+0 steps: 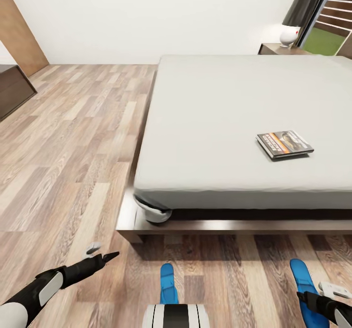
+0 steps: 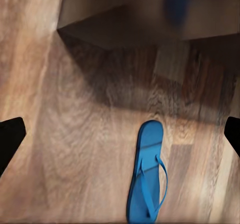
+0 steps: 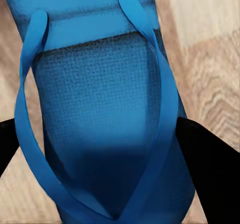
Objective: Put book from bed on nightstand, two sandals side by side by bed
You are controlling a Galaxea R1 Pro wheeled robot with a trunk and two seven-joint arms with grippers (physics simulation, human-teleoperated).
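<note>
The floor [image 1: 73,137] is light wood plank with a clear grain and a soft sheen. On it the bed [image 1: 205,227] has a dark brown wooden frame, polished enough to catch light at its corner, and a mattress [image 1: 220,112] in plain, matt grey cloth, smooth on top but bunched at the near left corner. The book [image 1: 284,144] lying on the mattress has a glossy printed paper cover. Beyond the bed's far corner, the nightstand [image 1: 274,49] is dark wood with a shiny top. The sandals [image 3: 100,83] [image 2: 147,179] below the bed's foot look like matt blue foam, the footbed finely pebbled and the straps smooth. The left tool [image 1: 100,254] and right tool [image 1: 325,296] are matt black with white plastic.
</note>
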